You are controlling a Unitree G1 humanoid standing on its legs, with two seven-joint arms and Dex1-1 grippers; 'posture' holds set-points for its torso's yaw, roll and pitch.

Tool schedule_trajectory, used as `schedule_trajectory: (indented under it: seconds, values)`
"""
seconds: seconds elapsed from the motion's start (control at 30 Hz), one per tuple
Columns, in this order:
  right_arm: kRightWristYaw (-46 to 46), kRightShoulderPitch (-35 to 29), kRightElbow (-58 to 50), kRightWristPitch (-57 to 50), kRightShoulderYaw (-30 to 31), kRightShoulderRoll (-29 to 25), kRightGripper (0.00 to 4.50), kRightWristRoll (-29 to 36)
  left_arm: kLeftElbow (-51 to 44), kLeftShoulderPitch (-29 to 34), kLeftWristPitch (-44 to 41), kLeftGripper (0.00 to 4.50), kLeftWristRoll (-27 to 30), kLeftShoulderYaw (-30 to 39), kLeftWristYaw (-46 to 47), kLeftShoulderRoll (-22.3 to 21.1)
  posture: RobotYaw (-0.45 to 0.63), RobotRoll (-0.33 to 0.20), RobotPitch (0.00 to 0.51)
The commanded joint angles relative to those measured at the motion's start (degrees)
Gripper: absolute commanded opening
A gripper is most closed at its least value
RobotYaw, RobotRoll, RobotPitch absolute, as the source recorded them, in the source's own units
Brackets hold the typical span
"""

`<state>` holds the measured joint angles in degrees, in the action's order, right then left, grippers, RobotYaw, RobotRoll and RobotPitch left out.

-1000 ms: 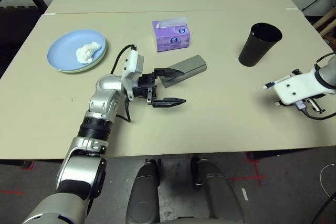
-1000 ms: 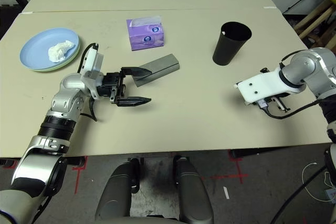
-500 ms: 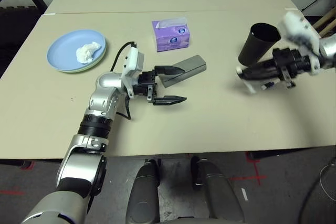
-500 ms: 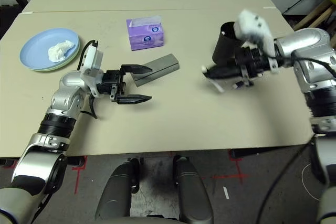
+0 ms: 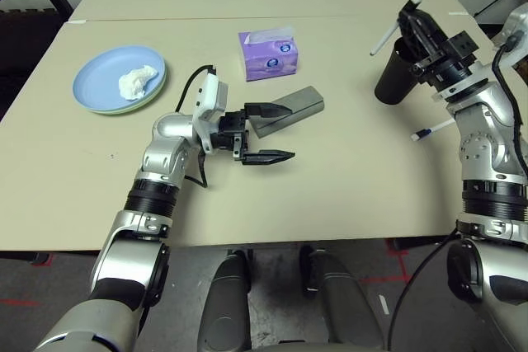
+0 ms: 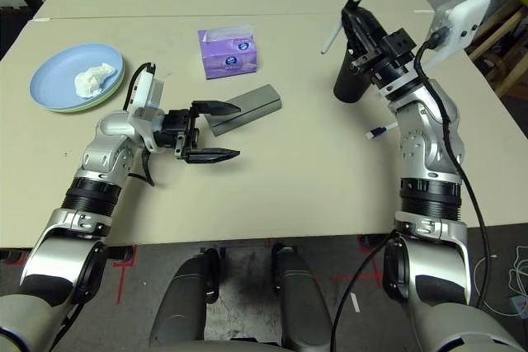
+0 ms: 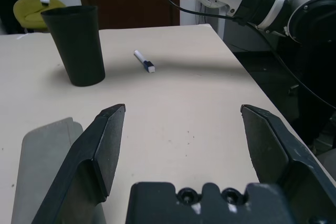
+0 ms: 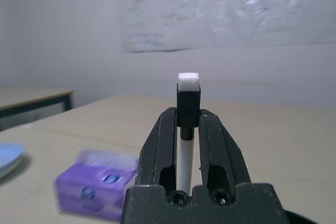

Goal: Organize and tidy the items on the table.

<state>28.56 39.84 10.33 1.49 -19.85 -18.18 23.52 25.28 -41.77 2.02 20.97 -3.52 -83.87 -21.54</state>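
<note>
Starting at your left, the light blue plate [image 5: 115,82] is sitting on the pale green plate [image 5: 142,104] near the tabletop's [image 5: 330,195] left edge, carrying the crumpled white tissue wad [image 5: 137,81]; nothing there has moved. The left gripper [image 5: 266,133] is keeping its place with its fingers spread wide and holding nothing, one tip just beside the grey oblong glasses case [image 5: 290,110], the other over bare tabletop. Behind the case, the purple tissue box [image 5: 269,55] is standing as before. On your right is the change: within the last second the right gripper [image 5: 414,27] has swung up off the tabletop and is now poised above the tall black cup [image 5: 401,70], fingers clamped on a white pen [image 5: 396,23]. A second pen [image 5: 432,129] is lying near that forearm. To my eye, you are lining the held pen up for dropping into the cup.
</note>
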Motion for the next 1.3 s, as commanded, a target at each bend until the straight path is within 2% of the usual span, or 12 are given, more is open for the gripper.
schedule_trajectory:
  seconds: [0.03,0.27,0.6,0.87,1.07,1.23,1.3]
  values:
    - [-6.37,1.17,0.67,2.70,-2.35,-0.02,0.42,-1.19,0.21,-0.16,0.56,4.50,-0.71,-1.02,-0.36,-0.19,0.02,0.000,0.234]
    - [-14.26,1.05,1.45,3.94,-2.19,-2.07,0.42,-5.21,0.16,0.01,0.70,4.50,-0.79,-0.81,-0.38,-0.33,0.02,0.000,0.228]
    - [-15.78,-4.56,-1.95,-6.42,0.69,-2.91,0.42,-4.99,0.35,-0.31,0.80,4.50,-0.75,-0.79,-0.35,-0.20,0.02,0.000,0.226]
    - [-16.54,-5.05,-3.04,-11.34,1.78,-3.91,0.42,-5.43,0.42,-0.36,0.88,4.50,-0.82,-0.84,-0.35,-0.20,0.03,0.000,0.221]
    - [-15.82,-4.25,-3.43,-12.65,1.77,-4.35,2.49,-5.03,0.31,-0.29,0.92,4.50,-0.86,-0.79,-0.26,-0.27,0.03,0.000,0.221]
    - [-14.27,-3.23,-2.92,-11.47,1.51,-4.43,4.44,-4.22,0.34,-0.29,0.95,4.50,-0.90,-0.78,-0.18,-0.23,0.03,0.000,0.222]
    - [-12.01,-2.57,-2.90,-10.76,1.39,-4.12,4.48,-2.58,0.36,-0.29,0.99,4.50,-0.89,-0.76,-0.17,-0.21,0.03,0.000,0.222]
